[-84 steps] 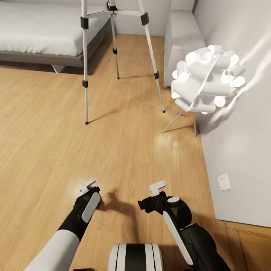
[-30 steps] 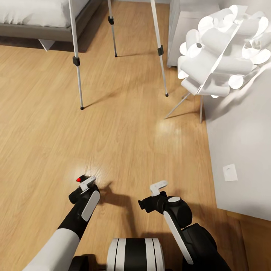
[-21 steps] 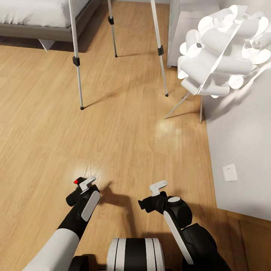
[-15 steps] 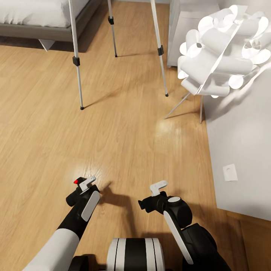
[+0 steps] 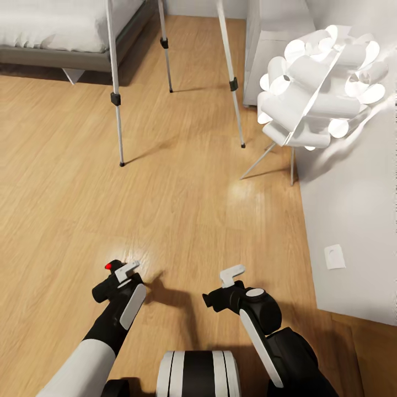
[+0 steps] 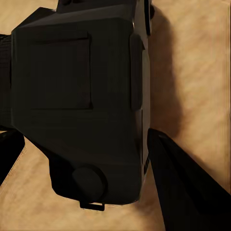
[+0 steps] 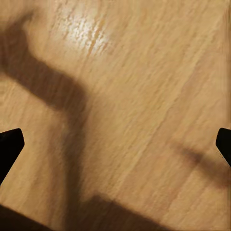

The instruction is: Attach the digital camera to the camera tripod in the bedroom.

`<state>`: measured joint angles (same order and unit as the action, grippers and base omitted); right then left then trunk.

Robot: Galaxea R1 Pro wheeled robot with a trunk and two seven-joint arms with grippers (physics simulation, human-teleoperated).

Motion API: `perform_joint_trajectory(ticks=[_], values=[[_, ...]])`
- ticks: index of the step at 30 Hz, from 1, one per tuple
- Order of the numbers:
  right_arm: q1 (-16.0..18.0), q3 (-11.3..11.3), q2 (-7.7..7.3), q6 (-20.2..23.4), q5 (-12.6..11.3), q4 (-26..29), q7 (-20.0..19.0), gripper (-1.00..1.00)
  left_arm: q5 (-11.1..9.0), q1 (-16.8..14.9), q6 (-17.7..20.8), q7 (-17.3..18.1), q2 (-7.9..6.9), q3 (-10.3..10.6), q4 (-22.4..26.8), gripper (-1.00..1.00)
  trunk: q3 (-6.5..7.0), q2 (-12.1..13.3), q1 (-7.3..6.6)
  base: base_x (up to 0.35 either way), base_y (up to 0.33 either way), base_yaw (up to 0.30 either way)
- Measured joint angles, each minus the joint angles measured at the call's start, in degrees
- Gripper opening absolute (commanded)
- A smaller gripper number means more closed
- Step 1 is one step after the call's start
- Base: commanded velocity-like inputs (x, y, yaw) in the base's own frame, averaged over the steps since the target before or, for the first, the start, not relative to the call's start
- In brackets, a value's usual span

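Note:
The digital camera [image 6: 82,96] is a matte-black box held between the two dark fingers [image 6: 180,190] of my left gripper [image 6: 91,163], which is shut on it. In the head view the left gripper [image 5: 119,274] hangs low over the wood floor at the lower left. The digital camera [image 5: 103,288] pokes out at its left side with a red dot on top. My right gripper [image 5: 229,277] is open with nothing in it, and the right gripper [image 7: 115,142] looks down on bare floor. The camera tripod [image 5: 116,99] stands ahead on three silver legs, its head out of view.
A low white bed [image 5: 49,27] lies at the far left behind the tripod. A white petal-shaped floor lamp [image 5: 314,91] stands at the right, beside a white cabinet [image 5: 273,47] and a white wall [image 5: 353,220]. Open wood floor [image 5: 176,209] lies between me and the tripod.
The whole head view has shifted a little, so the camera moved. My left gripper has turned slightly, and the digital camera sticks out further to its left. The right gripper is as before.

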<state>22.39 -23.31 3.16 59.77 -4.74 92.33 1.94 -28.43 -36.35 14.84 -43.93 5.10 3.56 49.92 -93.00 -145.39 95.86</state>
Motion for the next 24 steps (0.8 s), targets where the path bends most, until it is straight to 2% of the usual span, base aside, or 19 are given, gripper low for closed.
perform_joint_trajectory(ticks=[18, 24], values=[[0.00, -0.01, -0.02, 0.00, -0.03, 0.00, 0.00, 1.00, 0.58, 0.22, -0.07, 0.24, -0.03, -0.01, 0.00, -1.00, 3.99, 0.24, -0.46, 0.000, 0.000, 0.000], [-0.04, 0.06, -0.56, 0.00, -0.08, 0.00, -0.13, 1.00, 0.70, 2.13, 0.28, 2.48, -0.32, -0.03, 0.93, -1.00, 5.32, 0.32, -0.62, 0.000, 0.000, 0.000]])
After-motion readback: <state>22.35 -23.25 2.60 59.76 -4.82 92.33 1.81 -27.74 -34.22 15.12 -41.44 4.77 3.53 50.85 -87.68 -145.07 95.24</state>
